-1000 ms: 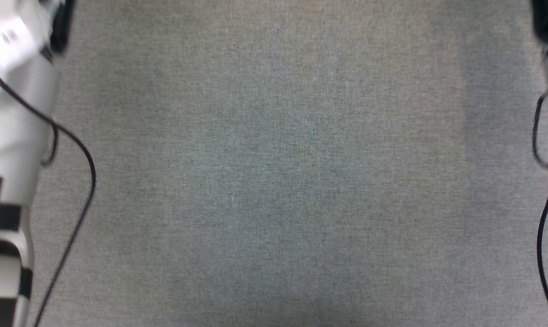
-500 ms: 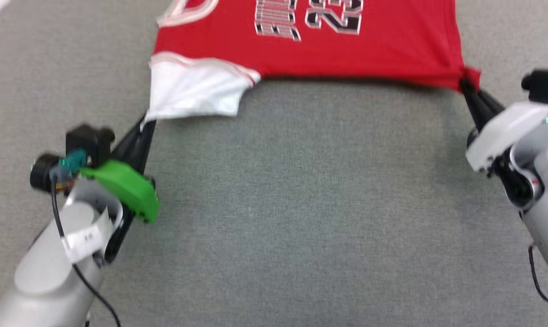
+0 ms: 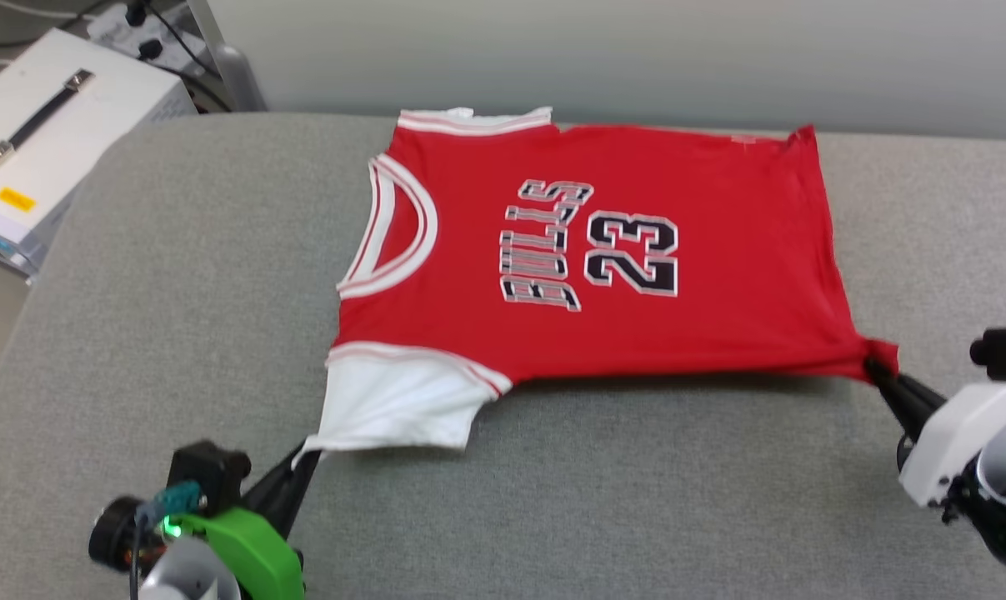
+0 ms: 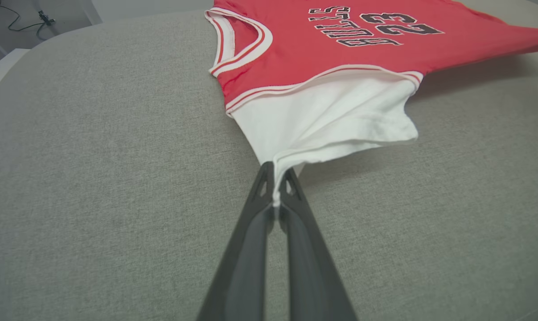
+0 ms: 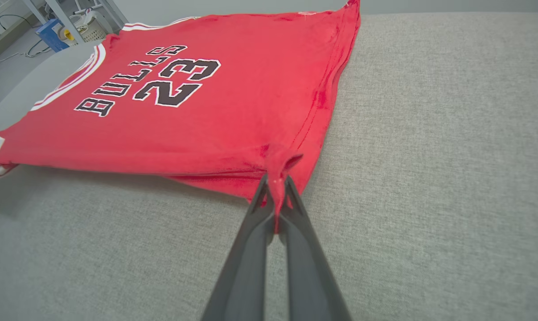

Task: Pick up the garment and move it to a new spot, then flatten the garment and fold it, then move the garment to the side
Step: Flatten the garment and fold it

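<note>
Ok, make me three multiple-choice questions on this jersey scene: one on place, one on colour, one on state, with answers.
1. Where does the left tool grip the jersey? A. neckline B. white sleeve corner C. printed number
2. What colour is the near sleeve? A. black B. red C. white
3. How is the right tool? A. shut on the jersey's red corner B. open above it C. shut, empty
Answers: 1 B, white fabric is pinched at its tip; 2 C, it is plain white below striped trim; 3 A, red cloth bunches in its closed tip.
</note>
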Motion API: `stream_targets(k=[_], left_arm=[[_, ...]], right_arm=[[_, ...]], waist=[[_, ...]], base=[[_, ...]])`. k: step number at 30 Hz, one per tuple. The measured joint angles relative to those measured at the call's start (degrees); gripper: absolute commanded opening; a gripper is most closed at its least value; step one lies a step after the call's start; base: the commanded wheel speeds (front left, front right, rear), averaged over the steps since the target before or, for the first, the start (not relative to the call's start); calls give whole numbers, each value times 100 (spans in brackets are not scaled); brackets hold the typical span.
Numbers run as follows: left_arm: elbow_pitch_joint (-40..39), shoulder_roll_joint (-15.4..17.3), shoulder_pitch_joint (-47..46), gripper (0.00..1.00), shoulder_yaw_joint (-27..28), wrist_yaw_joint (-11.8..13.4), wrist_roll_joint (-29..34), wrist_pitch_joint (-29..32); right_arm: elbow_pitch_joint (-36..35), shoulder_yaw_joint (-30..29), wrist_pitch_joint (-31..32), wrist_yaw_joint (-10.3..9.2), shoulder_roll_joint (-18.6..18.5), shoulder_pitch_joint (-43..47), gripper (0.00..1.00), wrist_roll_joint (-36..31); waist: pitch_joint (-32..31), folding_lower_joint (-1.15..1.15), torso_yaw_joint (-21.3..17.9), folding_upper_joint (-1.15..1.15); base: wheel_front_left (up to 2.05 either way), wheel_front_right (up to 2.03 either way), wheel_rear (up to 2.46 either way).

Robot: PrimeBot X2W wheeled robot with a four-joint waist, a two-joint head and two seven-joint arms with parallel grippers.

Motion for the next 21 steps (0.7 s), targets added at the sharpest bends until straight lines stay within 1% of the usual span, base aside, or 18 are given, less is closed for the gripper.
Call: stream_targets(k=[6, 13, 16, 21], left_arm=[[-471, 160, 758, 0, -88, 202, -102, 76], [-879, 328, 1339, 0, -187, 368, -135, 115], [-992, 370, 1379, 0, -152, 383, -134, 45], [-1096, 424, 1330, 0, -38, 472, -65, -87]], right_arm=[[-608, 120, 149, 0, -281, 792, 0, 162], [-1203, -21, 170, 0, -505, 1596, 0, 335], [-1355, -209, 51, 0, -531, 1770, 0, 375], [-1628, -446, -3, 0, -456, 1819, 0, 447]], waist=[[-446, 0, -6, 0], [-755, 0, -60, 0], [-762, 0, -98, 0], [-711, 0, -160, 0]], base=[[0, 0, 0], [0, 0, 0], [0, 0, 0], [0, 0, 0]])
